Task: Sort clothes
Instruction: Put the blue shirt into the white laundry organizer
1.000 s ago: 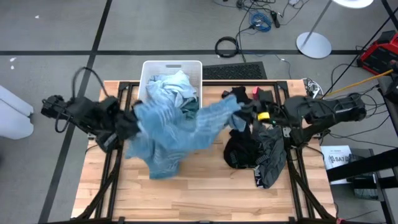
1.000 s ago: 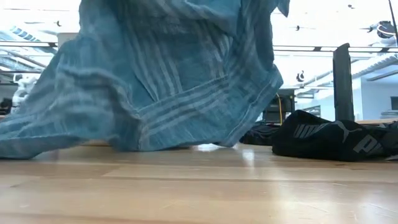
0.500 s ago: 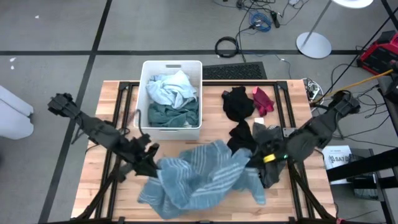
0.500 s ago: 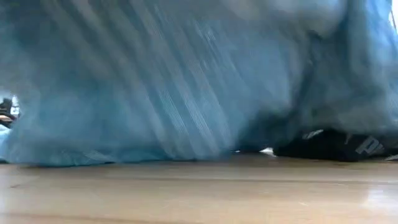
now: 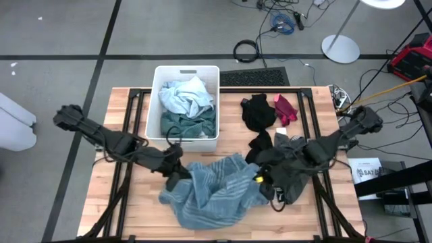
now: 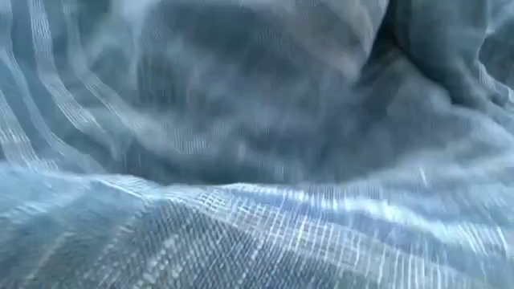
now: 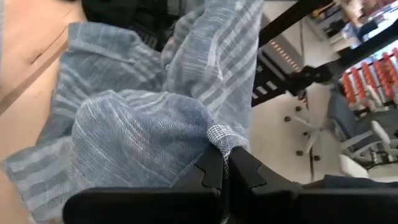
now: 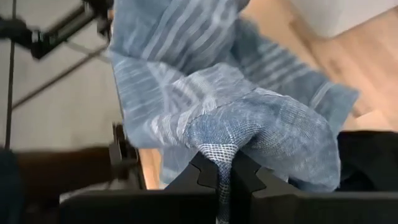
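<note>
A blue striped towel hangs crumpled over the near half of the wooden table, close to the front edge and roughly in the middle. In the low view its blue-grey woven cloth fills the whole picture.

The left gripper is raised at the towel's left edge, its arm reaching in from the left side of the table. The left wrist view shows its two dark fingers pressed together on a pinched fold of the towel. The right gripper is at the towel's right edge, its arm coming in from the right. In the right wrist view its fingers are likewise clamped together on a bunch of the striped cloth.

Just right of the towel, under the right arm, lies a heap of black and dark grey clothes. Farther back on the right are a black garment and, beside it, a small magenta garment.

At the far side, left of centre, stands a white bin. It holds a light blue garment with a darker teal garment nearer the front.
</note>
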